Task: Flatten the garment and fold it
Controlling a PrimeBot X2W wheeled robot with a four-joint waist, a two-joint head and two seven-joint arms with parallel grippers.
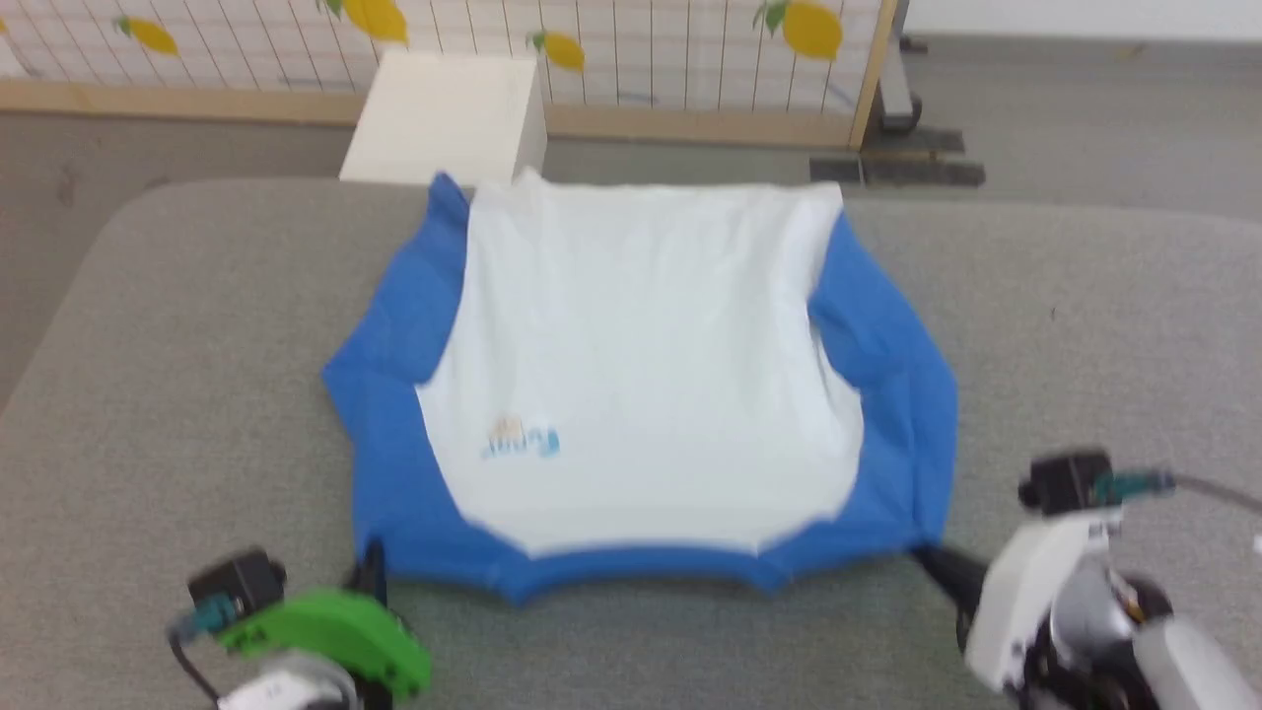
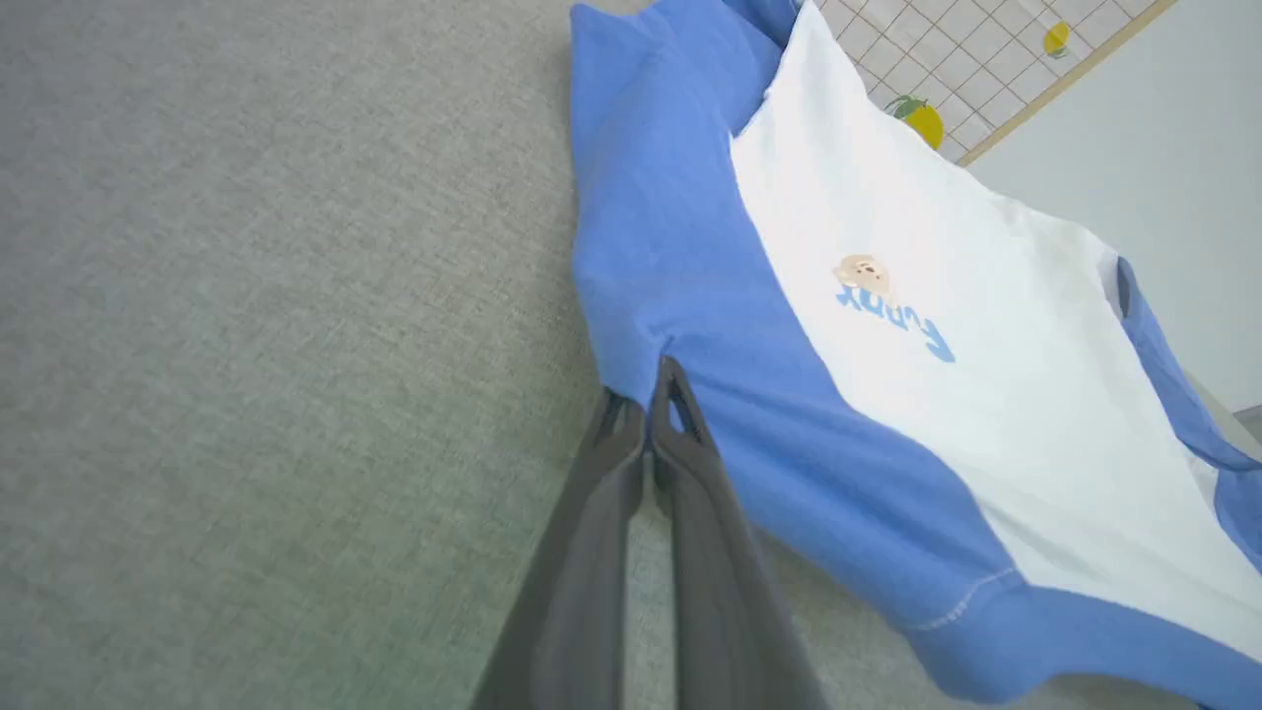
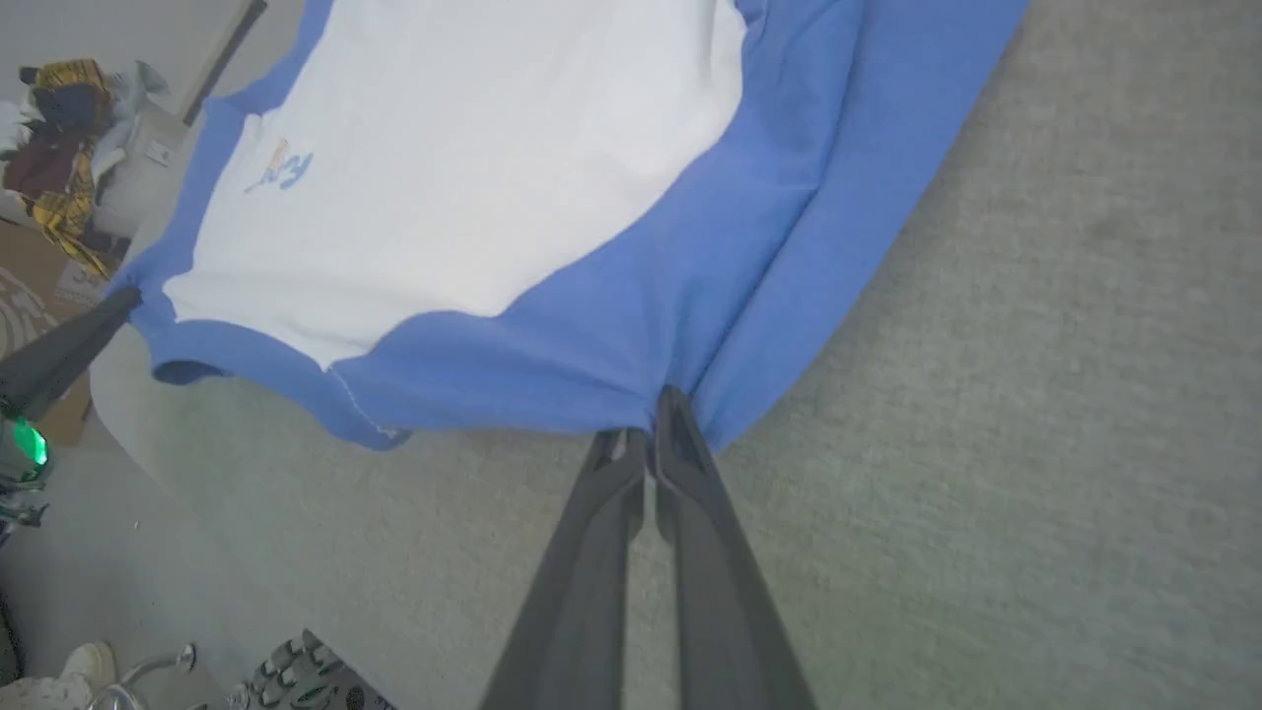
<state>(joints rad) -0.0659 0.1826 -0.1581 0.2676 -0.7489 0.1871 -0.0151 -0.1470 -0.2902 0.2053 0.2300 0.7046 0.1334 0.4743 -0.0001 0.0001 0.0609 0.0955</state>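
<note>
In the middle of the head view, garment [image 1: 641, 365]: spread front-up on the grey worktop [image 1: 177, 394]; white body with royal-blue sleeves and shoulders; neck end toward the bottom of the frame, hem toward the top.
Near edge of garment: blue band stretched in a shallow curve between the two tools; looks raised a little off the worktop in both wrist views.
Lower left of the white panel, chest print [image 1: 521, 439]: small blue lettering with a tan figure, upside down and blurred.
Lower left of head view, left tool [image 1: 373, 572]: green-cased wrist, dark fingers pressed together, pinching the garment's blue corner; in the left wrist view, fingertips meeting on blue cloth near frame centre.
Lower right of head view, right tool [image 1: 937, 570]: white-cased wrist, dark fingers pressed together, pinching the opposite blue corner; in the right wrist view, cloth gathered into folds at the fingertips.
Upper left of head view, cream box [image 1: 444, 118]: just beyond the worktop's far edge, behind the garment's hem.
Top of head view, lemon-print screen [image 1: 641, 39]: grid lines, wooden frame, standing on the grey floor [image 1: 1085, 108].
Upper left of right wrist view, pile of clothes [image 3: 59, 128]: dark red and yellow, too blurred for detail.
</note>
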